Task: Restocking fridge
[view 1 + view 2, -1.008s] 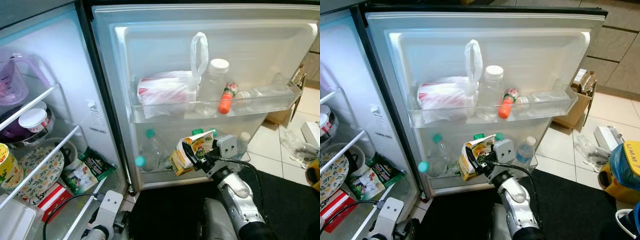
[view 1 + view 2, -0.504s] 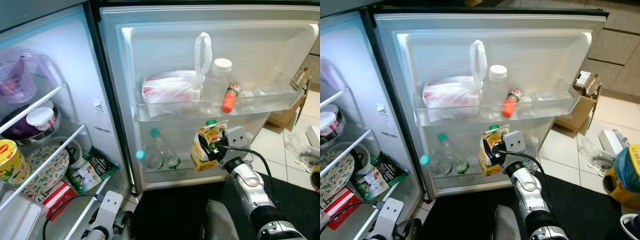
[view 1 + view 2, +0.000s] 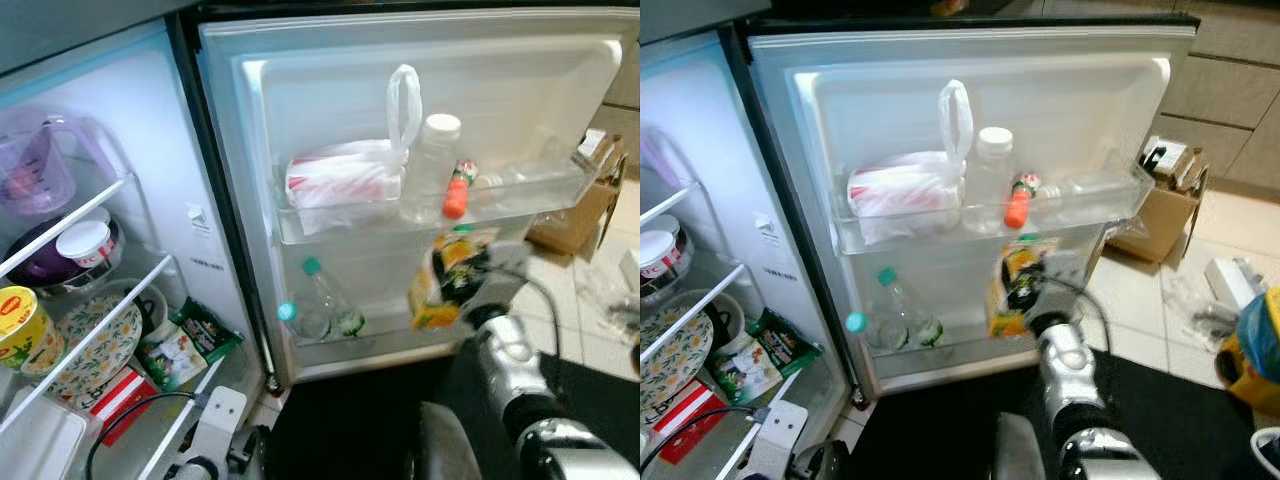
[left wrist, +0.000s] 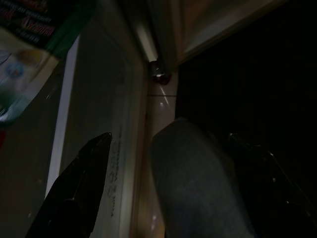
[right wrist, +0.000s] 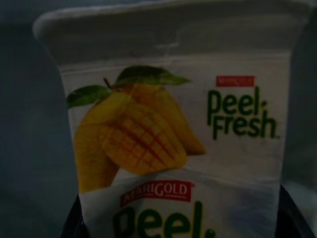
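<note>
Mango juice carton [image 3: 443, 283] — a Marigold Peel Fresh pack, its printed mango filling the right wrist view [image 5: 173, 148] — sits pinched in the right gripper [image 3: 470, 290], held up in front of the lower shelf of the open fridge door [image 3: 430, 90], just under the upper door rack [image 3: 430, 215]. Both carton and gripper are blurred in the head views, so the carton's exact tilt cannot be told. The silver right arm [image 3: 515, 370] reaches up to it from below.

On the lower door shelf, beside the carton, stand two clear bottles with green caps [image 3: 325, 305]. The upper rack holds a white plastic bag [image 3: 345, 175] with its handle loop standing up, a clear jar with a white lid [image 3: 428, 170], a small bottle with an orange cap [image 3: 455, 190] and a clear bottle lying on its side [image 3: 520, 185].

Inside the fridge, the wire shelves carry a purple measuring jug [image 3: 35, 165], a white-lidded tub [image 3: 85, 243], a yellow tin [image 3: 22, 325], a patterned plate [image 3: 85, 345] and green snack packets [image 3: 185, 340]. A cardboard box [image 3: 590, 195] stands on the tiled floor beyond the door.

The left gripper [image 4: 163, 183] hangs low by the fridge's bottom edge — its fingers [image 4: 74, 193] spread apart in the dim wrist view.
</note>
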Controlling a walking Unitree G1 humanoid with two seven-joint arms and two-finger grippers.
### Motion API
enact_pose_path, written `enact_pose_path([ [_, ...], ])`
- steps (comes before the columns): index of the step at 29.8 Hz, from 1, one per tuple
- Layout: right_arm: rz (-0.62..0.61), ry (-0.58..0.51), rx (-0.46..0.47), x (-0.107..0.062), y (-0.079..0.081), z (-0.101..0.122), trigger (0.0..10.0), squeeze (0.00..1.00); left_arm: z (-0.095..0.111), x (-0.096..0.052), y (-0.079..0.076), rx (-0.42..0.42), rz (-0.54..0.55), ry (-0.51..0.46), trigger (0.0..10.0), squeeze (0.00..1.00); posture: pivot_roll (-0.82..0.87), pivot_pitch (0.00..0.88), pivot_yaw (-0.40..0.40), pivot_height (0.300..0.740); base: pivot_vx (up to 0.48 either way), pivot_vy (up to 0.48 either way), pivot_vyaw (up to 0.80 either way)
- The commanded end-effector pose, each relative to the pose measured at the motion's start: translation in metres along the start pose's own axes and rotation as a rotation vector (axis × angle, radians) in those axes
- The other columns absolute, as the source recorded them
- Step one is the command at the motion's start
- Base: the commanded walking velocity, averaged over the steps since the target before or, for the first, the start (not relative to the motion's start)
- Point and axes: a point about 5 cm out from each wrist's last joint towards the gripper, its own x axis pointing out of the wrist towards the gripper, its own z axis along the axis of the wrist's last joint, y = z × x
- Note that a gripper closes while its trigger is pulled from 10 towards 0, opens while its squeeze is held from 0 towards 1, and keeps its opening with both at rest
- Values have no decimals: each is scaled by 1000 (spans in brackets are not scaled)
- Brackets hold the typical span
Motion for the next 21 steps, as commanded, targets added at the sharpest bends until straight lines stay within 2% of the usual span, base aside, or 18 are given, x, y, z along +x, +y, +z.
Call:
enact_pose_path([
  [1, 60, -72, -63, 5, 9, 13, 10000, 0, -4, -2, 4, 23, -6, 19, 10000, 0, 23, 33, -5, 510, 0, 0, 0],
  [2, 60, -72, -63, 5, 9, 13, 10000, 0, -4, -2, 4, 23, -6, 19, 10000, 0, 23, 33, -5, 510, 0, 0, 0],
  [4, 128, -81, -112, 1, 23, 6, 10000, 0, -3, -3, 7, 52, -19, 17, 10000, 0, 58, 38, 30, 510, 0, 0, 0],
  [5, 128, -81, -112, 1, 23, 6, 10000, 0, -3, -3, 7, 52, -19, 17, 10000, 0, 58, 38, 30, 510, 0, 0, 0],
  [6, 161, -83, -116, -1, 34, 1, 10000, 0, -2, -5, 11, 69, -24, 16, 10000, 0, 75, 41, 47, 510, 0, 0, 0],
  [7, 161, -83, -116, -1, 34, 1, 10000, 0, -2, -5, 11, 69, -24, 16, 10000, 0, 75, 41, 47, 510, 0, 0, 0],
  [10, 269, -72, -105, -6, 70, -12, 10000, 0, 0, -11, 32, 104, -14, 5, 10000, 0, 108, 53, 77, 510, 0, 0, 0],
  [11, 269, -72, -105, -6, 70, -12, 10000, 0, 0, -11, 32, 104, -14, 5, 10000, 0, 108, 53, 77, 510, 0, 0, 0],
  [13, 303, -53, -103, -8, 80, -17, 10000, 0, 1, -13, 40, 101, 4, 4, 10000, 0, 107, 55, 73, 510, 0, 0, 0],
  [18, 286, -10, -117, -12, 76, -27, 10000, 0, -2, -15, 42, 93, 12, 11, 10000, 0, 106, 62, 64, 510, 0, 0, 0],
  [19, 244, 71, -131, -18, 65, -40, 10000, 0, -6, -16, 38, 85, 5, 22, 10000, 0, 99, 69, 60, 510, 0, 0, 0],
  [21, 230, 111, -138, -21, 61, -46, 10000, 0, -8, -16, 35, 82, 1, 24, 10000, 0, 94, 75, 54, 510, 0, 0, 0],
])
